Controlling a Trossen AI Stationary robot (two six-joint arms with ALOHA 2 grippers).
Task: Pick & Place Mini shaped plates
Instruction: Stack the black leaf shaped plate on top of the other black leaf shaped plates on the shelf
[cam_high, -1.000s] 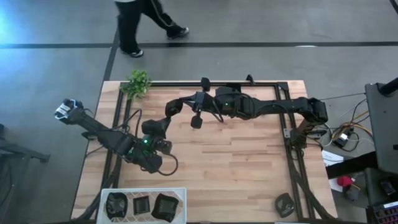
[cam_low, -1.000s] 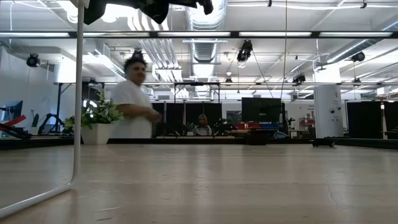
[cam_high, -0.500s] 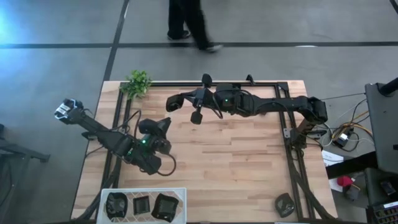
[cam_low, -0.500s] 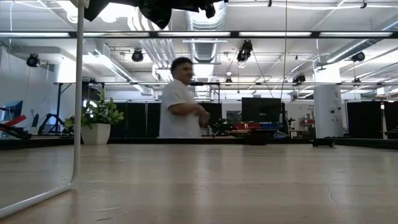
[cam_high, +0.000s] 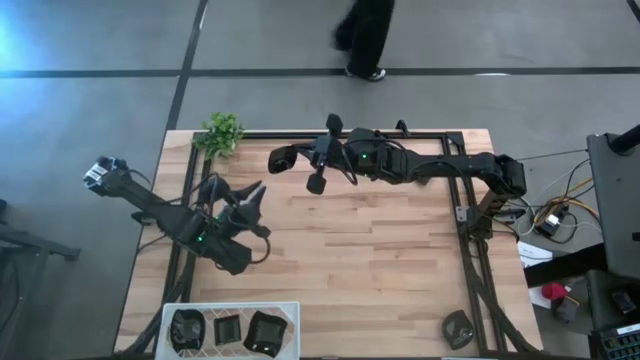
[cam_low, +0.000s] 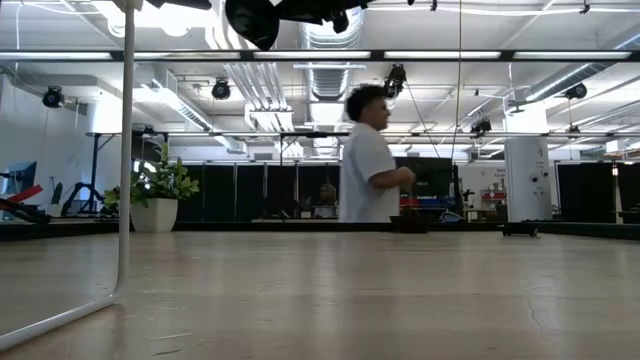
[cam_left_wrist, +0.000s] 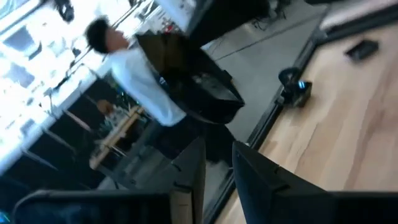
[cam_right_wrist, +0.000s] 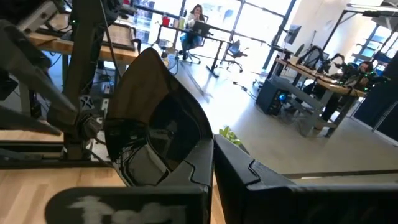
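Landmark: we place everything against the white tray (cam_high: 232, 308) at the worktop's (cam_high: 380, 260) near edge.
Plates in tray: 3 mini shaped plates (cam_high: 228, 330) lie side by side inside it.
Stray plate: 1 dark dish (cam_high: 457, 328) sits far along the same near edge from the tray.
Left tool (cam_high: 252, 195): raised just beyond the tray, fingers part open and empty.
Right tool (cam_high: 283, 157): well beyond the tray near the plant (cam_high: 221, 133), fingers pressed together on a glossy black plate (cam_right_wrist: 155, 121).
Step, as we judge it: passing a plate from the right tool to the left.
Doing it well: we keep each plate level, lower it over a free spot in the tray, and let go only when it rests flat; 1 arm at a time.
Risk: the glossy rim could slip.
Beyond the worktop: a person (cam_low: 370, 155) walks past.
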